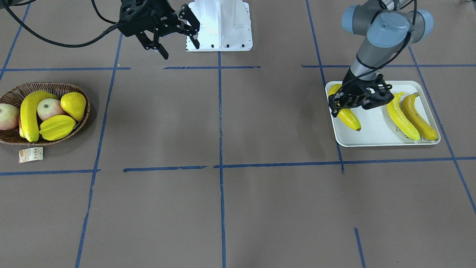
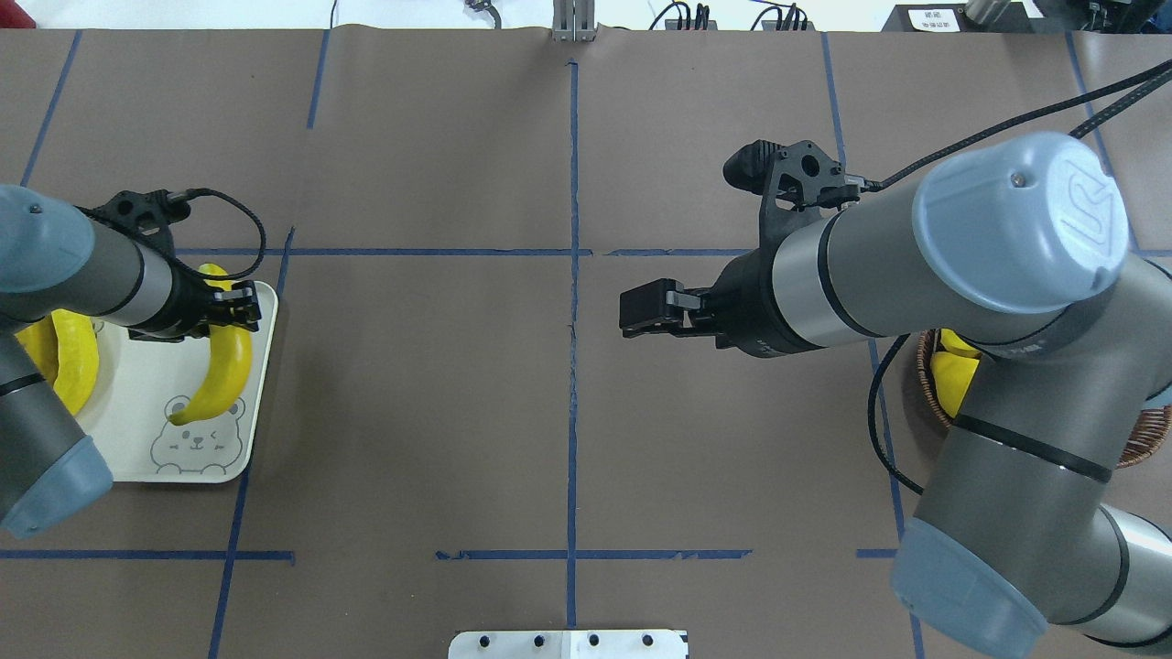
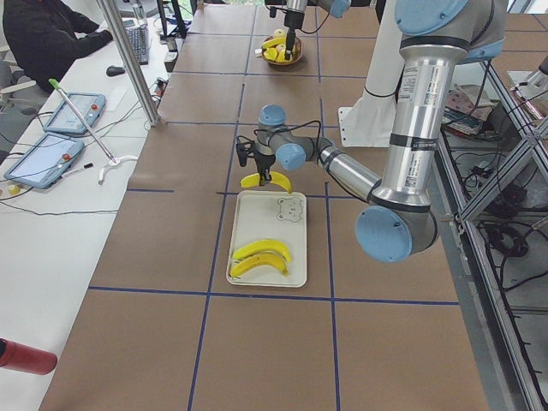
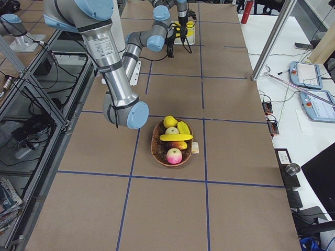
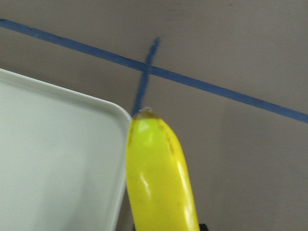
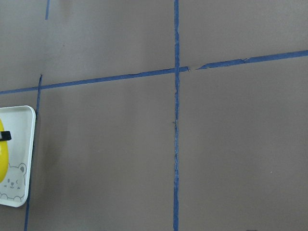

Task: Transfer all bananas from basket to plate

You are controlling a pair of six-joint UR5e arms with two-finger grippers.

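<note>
Front view: left pincer (image 1: 340,108) clamps third banana (image 1: 351,120) at plate (image 1: 372,131) 9 o'clock edge, axis 11-to-5; last banana (image 1: 29,115) lies 12-to-6 in basket (image 1: 44,86), 8 o'clock of nearer, wide-open right pincer (image 1: 181,50).

Overhead, front views — opposed, sharing plate (image 1: 372,128).

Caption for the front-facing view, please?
Left pincer holds third banana over plate with two bananas; last banana lies in basket.

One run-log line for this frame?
left gripper shut on third banana over plate | two bananas on plate | last banana in basket | right gripper open, empty
</note>
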